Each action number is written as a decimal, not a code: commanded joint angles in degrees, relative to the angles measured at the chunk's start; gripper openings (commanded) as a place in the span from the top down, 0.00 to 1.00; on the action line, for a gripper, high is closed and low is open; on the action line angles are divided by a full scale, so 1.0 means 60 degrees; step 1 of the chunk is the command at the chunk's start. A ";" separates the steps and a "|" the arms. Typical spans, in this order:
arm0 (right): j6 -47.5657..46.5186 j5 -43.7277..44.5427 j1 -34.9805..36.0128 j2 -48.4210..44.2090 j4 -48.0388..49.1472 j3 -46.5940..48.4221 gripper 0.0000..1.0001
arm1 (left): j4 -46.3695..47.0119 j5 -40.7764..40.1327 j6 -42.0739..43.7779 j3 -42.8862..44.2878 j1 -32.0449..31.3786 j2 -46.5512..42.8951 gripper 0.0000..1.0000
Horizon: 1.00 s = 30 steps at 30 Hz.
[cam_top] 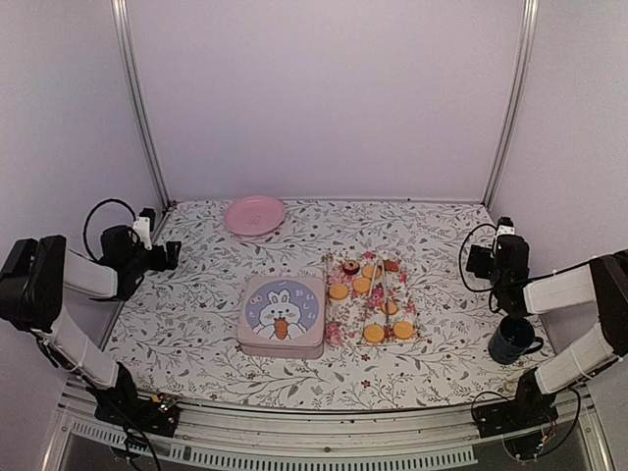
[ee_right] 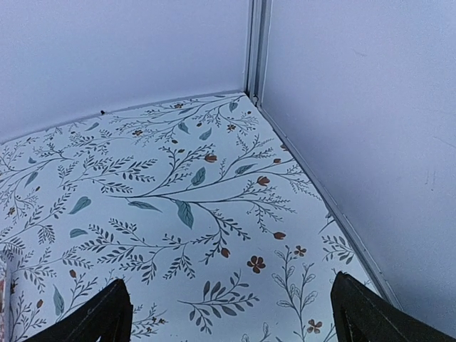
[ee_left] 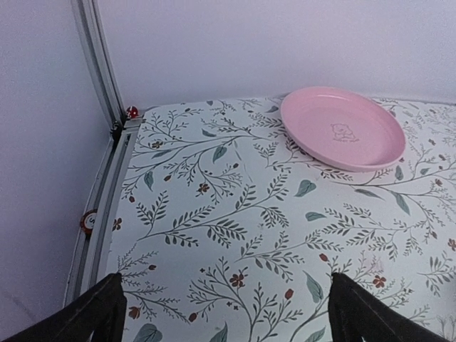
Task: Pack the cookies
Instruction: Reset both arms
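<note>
The cookies [cam_top: 374, 334] are small round biscuits, mostly golden-orange with a dark brown one at the far end. They lie on a rose-patterned rectangular tray [cam_top: 345, 316] in the middle of the table, seen whole only in the top view. My left gripper [cam_top: 171, 254] hovers open at the far left, well away from them. Its wrist view shows dark fingertips [ee_left: 105, 312] wide apart over bare tablecloth. At the far right my right gripper [cam_top: 472, 263] is open too, its fingertips [ee_right: 356, 313] spread over the cloth near the back right corner. Neither holds anything.
A closed square tin [cam_top: 282, 316] with a rabbit on its lid sits just left of the tray. A pink plate [cam_top: 254, 215] [ee_left: 342, 128] stands at the back left. A dark blue mug [cam_top: 512, 340] stands at the right front, beside the right arm. Walls enclose three sides.
</note>
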 commanded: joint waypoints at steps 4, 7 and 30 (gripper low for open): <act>-0.0981 -0.0305 -0.0134 0.0119 0.3633 -0.0827 0.01 | 0.2502 0.0375 -0.1072 -0.1014 0.0082 -0.0393 0.01; -0.1025 -0.0454 -0.0210 0.0118 0.3903 -0.0931 0.01 | 0.4228 0.0623 -0.0849 -0.1818 -0.0104 -0.0336 0.01; -0.1267 -0.2398 -0.1095 0.1112 0.6944 -0.2039 0.01 | 1.0367 -0.0945 -0.0384 -0.5153 -0.0898 -0.0090 0.01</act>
